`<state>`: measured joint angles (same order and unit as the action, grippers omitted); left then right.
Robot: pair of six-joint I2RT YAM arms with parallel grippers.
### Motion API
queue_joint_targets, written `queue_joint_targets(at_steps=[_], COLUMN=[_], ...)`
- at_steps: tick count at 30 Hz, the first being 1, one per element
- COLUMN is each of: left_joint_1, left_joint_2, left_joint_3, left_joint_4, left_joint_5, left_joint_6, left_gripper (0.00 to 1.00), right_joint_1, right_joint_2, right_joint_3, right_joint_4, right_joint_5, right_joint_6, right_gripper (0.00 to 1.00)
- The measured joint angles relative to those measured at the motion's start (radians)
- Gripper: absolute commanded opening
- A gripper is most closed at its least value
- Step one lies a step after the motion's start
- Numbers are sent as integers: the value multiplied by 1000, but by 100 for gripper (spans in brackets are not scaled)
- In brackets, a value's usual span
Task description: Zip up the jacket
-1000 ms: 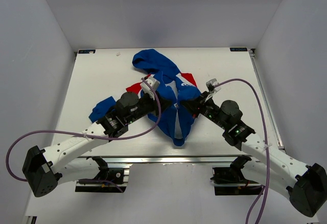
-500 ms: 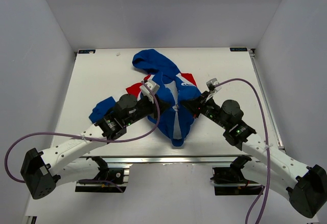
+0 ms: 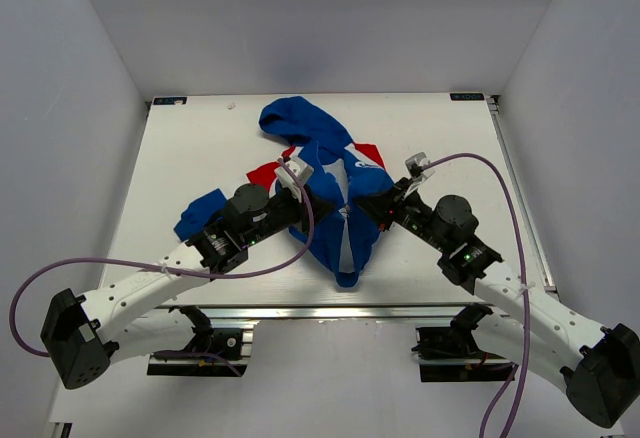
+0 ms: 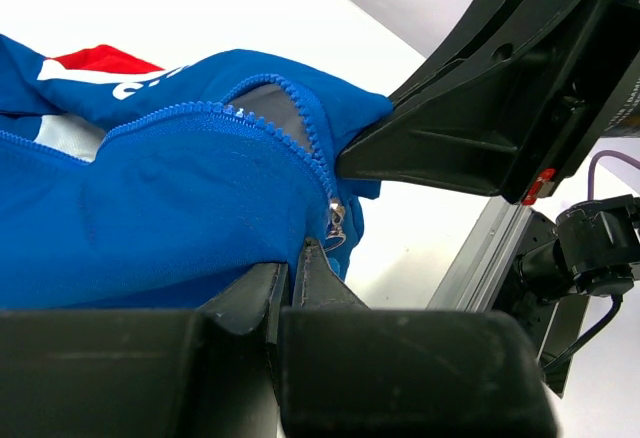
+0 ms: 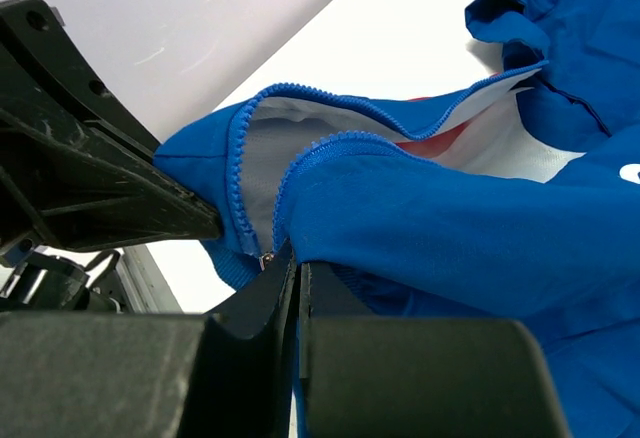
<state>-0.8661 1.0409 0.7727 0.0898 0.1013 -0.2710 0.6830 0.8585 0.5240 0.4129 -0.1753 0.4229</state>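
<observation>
The jacket (image 3: 338, 203) lay in the middle of the counter (image 3: 190, 148), hood (image 3: 295, 123) toward the far edge. Its zipper (image 4: 250, 113) was open, the tooth rows apart. The left fingers (image 4: 318, 276) stood narrow, pinching the hem just below the slider (image 4: 335, 226). The right fingers (image 5: 255, 310) were pressed together on the other hem edge, beside the zipper's bottom end.

jacket (image 3: 335, 183) on table (image 3: 200, 138), between left end effector (image 3: 303, 204) and right end effector (image 3: 378, 209)
</observation>
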Motion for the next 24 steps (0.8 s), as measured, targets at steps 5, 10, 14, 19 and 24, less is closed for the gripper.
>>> queue_joint_targets(at_steps=[5,10,14,19,24], left_joint_1=[0,0,0,0,0], left_joint_2=[3,10,14,14,6], left_joint_3=[0,0,0,0,0], left_joint_4=[0,0,0,0,0], left_joint_5=[1,8,12,12,3], left_joint_6=[-4,-8,-10,-17,-18], left_gripper=[0,0,0,0,0], right_joint_1=[-2,-3,-5,-8,-9], right_joint_2=[-9,-9,-9,-9,-10], right_joint_3=[0,0,0,0,0], right_joint_4=[2,5,6,6,5], right_joint_5=[-11,-20,-27,-31,-31], right_joint_6=[11,15,18,19,19], right_gripper=[0,0,0,0,0])
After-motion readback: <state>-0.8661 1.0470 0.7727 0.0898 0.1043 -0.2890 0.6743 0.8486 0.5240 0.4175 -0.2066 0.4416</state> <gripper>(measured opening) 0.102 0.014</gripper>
